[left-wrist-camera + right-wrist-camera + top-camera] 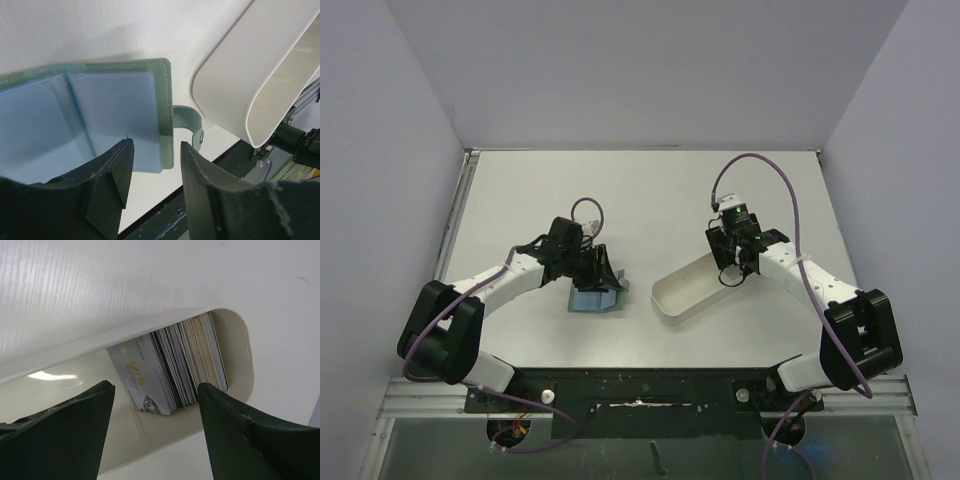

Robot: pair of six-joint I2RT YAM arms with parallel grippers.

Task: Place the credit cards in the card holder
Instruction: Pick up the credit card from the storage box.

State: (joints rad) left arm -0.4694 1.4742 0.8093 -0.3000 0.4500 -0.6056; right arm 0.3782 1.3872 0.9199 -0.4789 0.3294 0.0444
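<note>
On the table (520,200) seen from above, the left claw (598,270) hangs over the opened wallet (595,298), and the right claw (732,262) sits at the far end of a white tray (680,295).

From the left wrist, the fingers (110,180) stand apart, released, straddling the wallet's blue corner; its strap (190,125) points toward the tray.

From the right wrist, the fingers gape, gripping nothing, above the cards (175,367), which are stacked on edge in the tray's end.
</note>
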